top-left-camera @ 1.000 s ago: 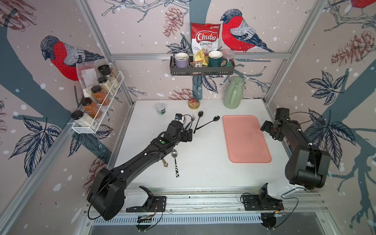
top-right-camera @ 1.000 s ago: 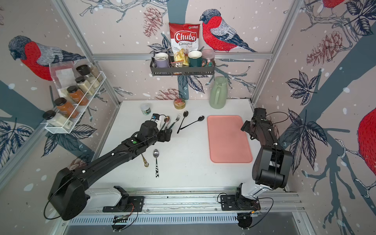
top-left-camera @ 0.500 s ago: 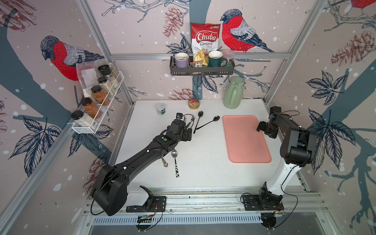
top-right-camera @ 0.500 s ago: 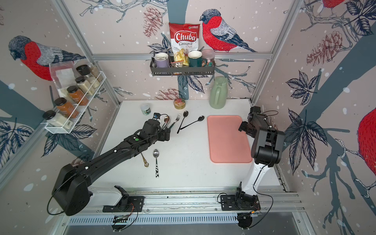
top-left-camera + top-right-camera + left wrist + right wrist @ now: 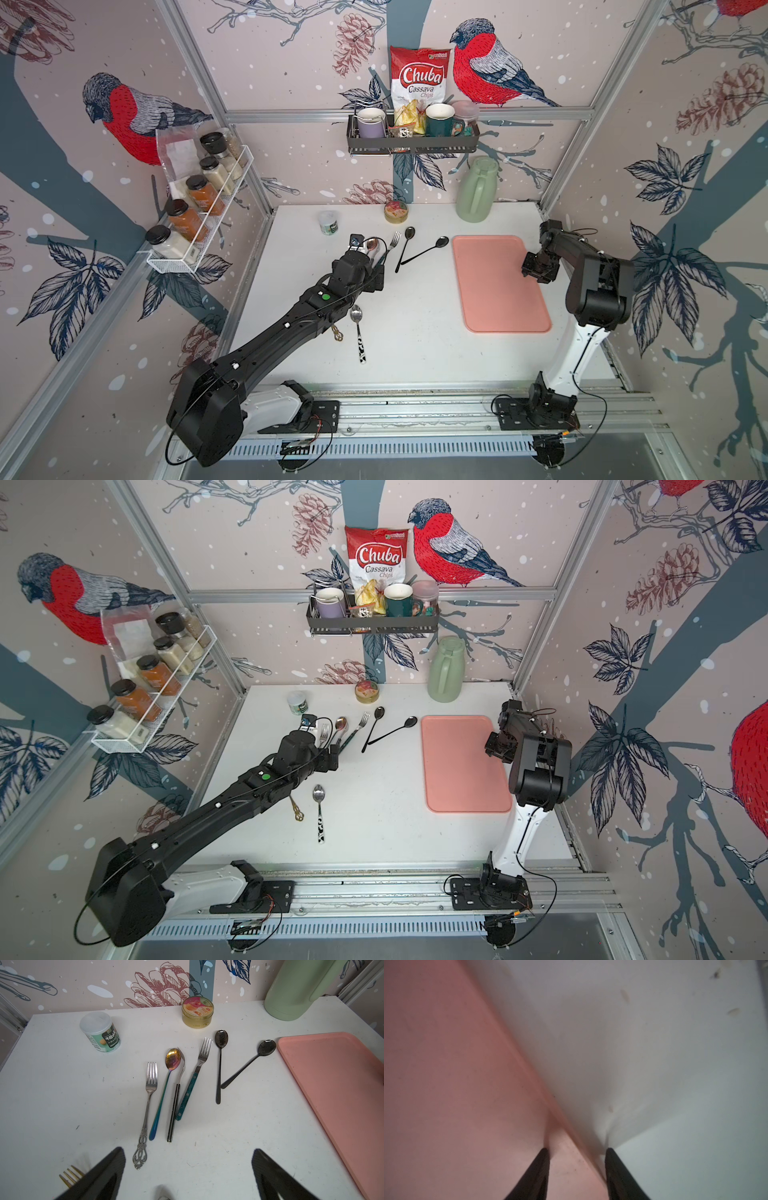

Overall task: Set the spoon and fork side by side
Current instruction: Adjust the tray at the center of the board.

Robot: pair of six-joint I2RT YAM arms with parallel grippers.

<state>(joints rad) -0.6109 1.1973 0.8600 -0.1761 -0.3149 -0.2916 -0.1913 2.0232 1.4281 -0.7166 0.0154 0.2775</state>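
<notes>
Metal spoon [image 5: 172, 1059] and fork [image 5: 151, 1086] look glossy; plastic tray [image 5: 332, 1076] matt.

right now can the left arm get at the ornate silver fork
Probably yes: the left gripper hangs open just short of the ornate silver fork, nothing lies on the fork, and only the rainbow spoon sits close beside it.

left arm [image 5: 286, 328]: stretched out low from the near-left base, running diagonally toward far centre. left wrist [image 5: 353, 270] in line with the forearm. left jaws spread wide and holding nothing, both fingers [image 5: 106, 1176] visible in the wrist view.
right arm [image 5: 598, 286]: folded up at the right side, elbow high. right wrist [image 5: 540, 268] tipped downward. right jaws set narrower, with a clear gap between the fingers [image 5: 537, 1174].
</notes>
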